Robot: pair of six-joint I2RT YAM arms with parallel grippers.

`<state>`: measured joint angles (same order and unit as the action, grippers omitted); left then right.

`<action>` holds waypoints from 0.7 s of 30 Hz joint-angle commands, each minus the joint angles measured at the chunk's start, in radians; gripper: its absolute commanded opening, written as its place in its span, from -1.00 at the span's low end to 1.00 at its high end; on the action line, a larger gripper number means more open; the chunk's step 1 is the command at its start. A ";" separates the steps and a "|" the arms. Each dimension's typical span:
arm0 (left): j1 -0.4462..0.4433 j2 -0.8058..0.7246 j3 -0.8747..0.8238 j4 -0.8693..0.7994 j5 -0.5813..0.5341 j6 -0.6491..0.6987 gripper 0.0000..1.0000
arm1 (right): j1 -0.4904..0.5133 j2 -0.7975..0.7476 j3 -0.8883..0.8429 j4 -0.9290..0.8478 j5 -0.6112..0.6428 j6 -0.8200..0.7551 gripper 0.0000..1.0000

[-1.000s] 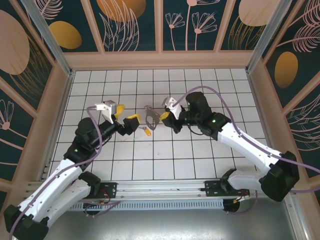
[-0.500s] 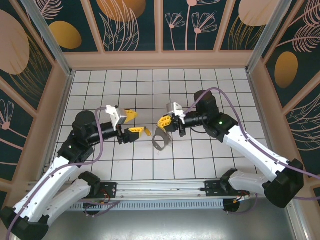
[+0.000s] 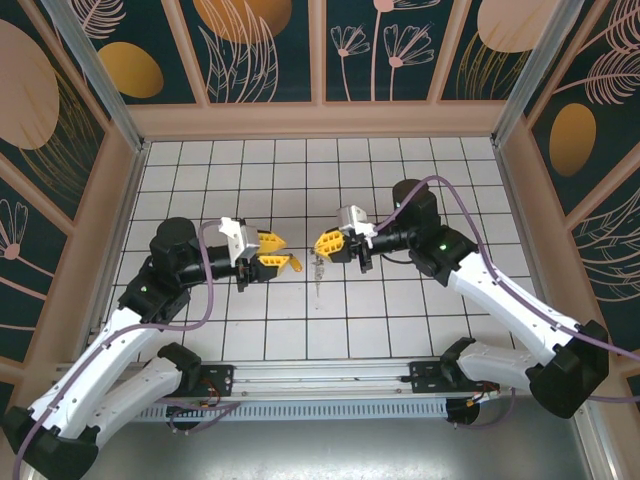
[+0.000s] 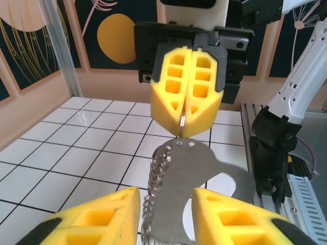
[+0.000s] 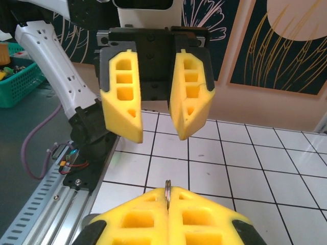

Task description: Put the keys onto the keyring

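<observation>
The keyring (image 4: pixel 204 168), a flat grey plate with a row of small silvery rings down one side, hangs above the tiles. My right gripper (image 4: pixel 186 116) is shut on its top ring. From above, the keyring (image 3: pixel 317 272) dangles edge-on under the right gripper (image 3: pixel 322 246). In the right wrist view only the ring's thin edge (image 5: pixel 167 187) shows between that gripper's (image 5: pixel 167 193) closed fingers. My left gripper (image 3: pixel 281 252) faces it, jaws partly apart and holding nothing (image 4: pixel 165 204) (image 5: pixel 158 133). The yellow-headed keys (image 3: pixel 293 264) show just past its lower fingertip.
White tiled floor (image 3: pixel 400 320) with raised walls on three sides. A metal rail (image 3: pixel 330 385) runs along the near edge by the arm bases. The right arm's base (image 4: pixel 276 148) stands in front and to the right of the keyring. A green basket (image 5: pixel 15 76) sits off the table.
The right gripper lifted the keyring off the tiles and turned it to hang edge-on from above. The left gripper turned to face it and narrowed its jaws.
</observation>
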<state>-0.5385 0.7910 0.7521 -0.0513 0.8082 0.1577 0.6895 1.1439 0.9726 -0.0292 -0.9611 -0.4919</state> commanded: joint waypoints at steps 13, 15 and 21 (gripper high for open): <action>-0.023 0.075 0.021 0.048 -0.006 0.042 -0.38 | 0.037 0.048 -0.002 0.089 0.045 0.033 -1.00; -0.025 0.083 0.021 0.047 -0.009 0.044 -0.39 | 0.039 0.049 -0.008 0.105 0.042 0.042 -1.00; -0.028 0.088 0.023 0.059 -0.004 0.038 -0.43 | 0.052 0.063 -0.013 0.125 0.040 0.053 -1.00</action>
<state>-0.5598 0.8780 0.7521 -0.0261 0.8005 0.1810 0.7288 1.1965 0.9722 0.0334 -0.9100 -0.4576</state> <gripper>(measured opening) 0.289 0.044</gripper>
